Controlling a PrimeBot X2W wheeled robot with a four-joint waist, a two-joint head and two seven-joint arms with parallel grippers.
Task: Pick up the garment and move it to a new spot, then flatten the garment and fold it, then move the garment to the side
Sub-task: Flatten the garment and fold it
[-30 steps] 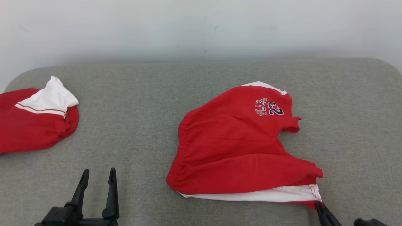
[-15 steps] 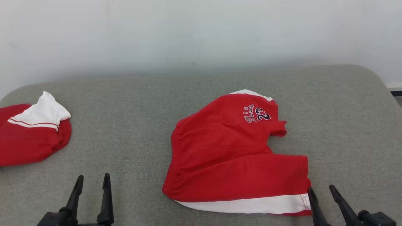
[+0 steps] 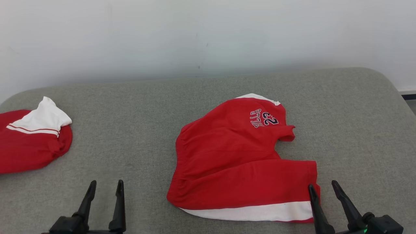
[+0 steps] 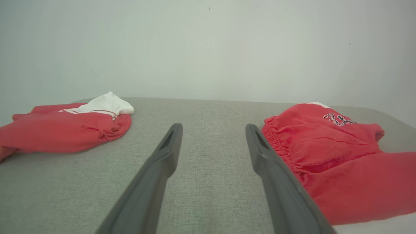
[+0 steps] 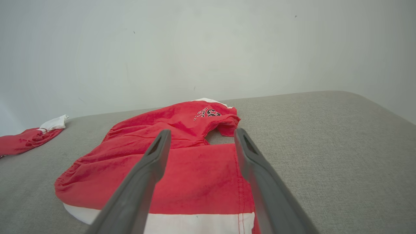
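Observation:
The garment (image 3: 234,162) is a pair of red shorts with a white side stripe and a "23" print, lying spread on the grey padded surface (image 3: 136,130) right of centre. My right gripper (image 3: 322,184) stands open at the shorts' near right hem corner, its left finger over the cloth and nothing pinched. The right wrist view shows that gripper (image 5: 202,131) with its fingers straddling the hem edge of the shorts (image 5: 182,162). My left gripper (image 3: 106,182) is open over bare surface, left of the waistband. In the left wrist view it (image 4: 213,126) has the shorts (image 4: 325,156) to its right.
A second red and white garment (image 3: 29,143) lies bunched at the surface's far left edge, also visible as a red heap (image 4: 65,126). A pale wall (image 3: 208,39) rises right behind the surface. The surface's rounded right corner (image 3: 386,78) drops off at the right.
My right gripper let go of the shorts' near right corner and opened. The lifted hem settled flat. My right gripper rose, my left edged to the right, and the camera shifted a little.

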